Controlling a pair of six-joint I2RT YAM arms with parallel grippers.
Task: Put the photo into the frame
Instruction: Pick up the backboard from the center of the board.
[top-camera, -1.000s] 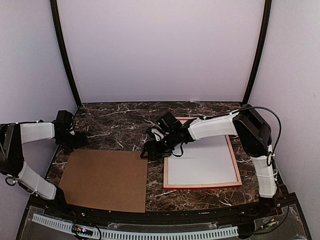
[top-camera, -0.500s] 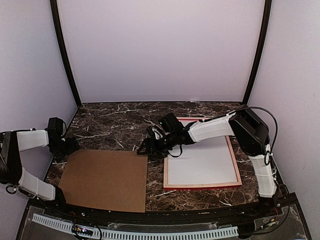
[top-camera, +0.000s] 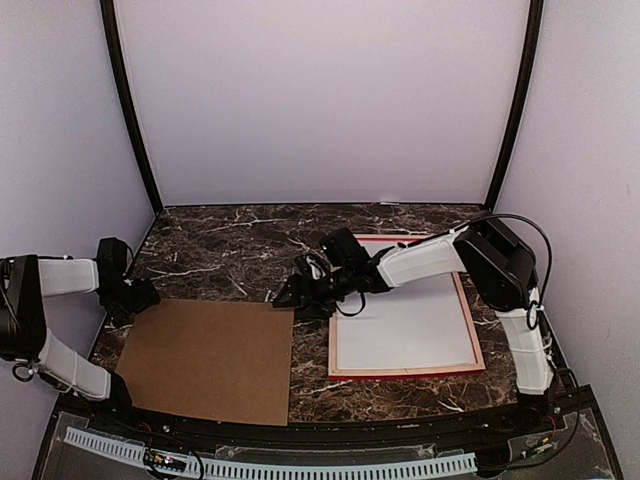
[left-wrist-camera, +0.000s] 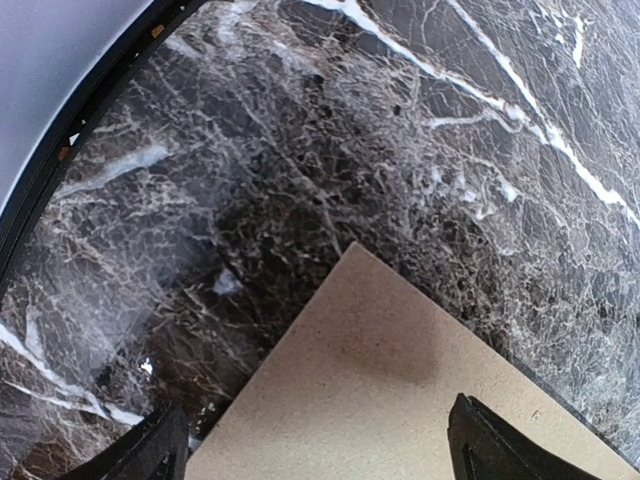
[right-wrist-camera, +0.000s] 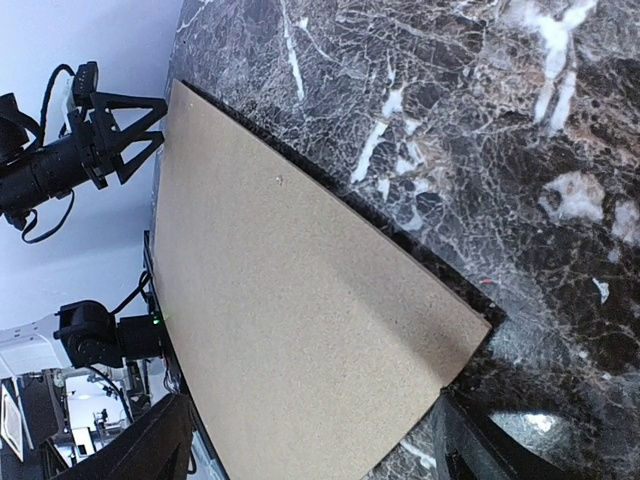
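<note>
Lying nearest the arm bases, the brown backing board (top-camera: 210, 360) rests flat on the left half of the marble table (top-camera: 230, 250), set aside so the frame's opening is free. Just to its right, the frame (top-camera: 400, 374) lies rear side up, with pale wood showing inside its red rails. A plain white sheet fills it edge to edge. With no cut-out in it, that sheet reads as the photo (top-camera: 405, 325), face down and seated inside the frame, as it must lie before the board covers it.

Farther back, both pincers hover low at the board's far corners, each spread wide and grasping nothing. The left gripper (left-wrist-camera: 320, 450) straddles the far left corner. The right gripper (right-wrist-camera: 310, 440) straddles the far right one, in the gap between board and frame. This pairing looks like a set-up for taking the board by two corners. Whether the fingers touch it I cannot tell.
</note>
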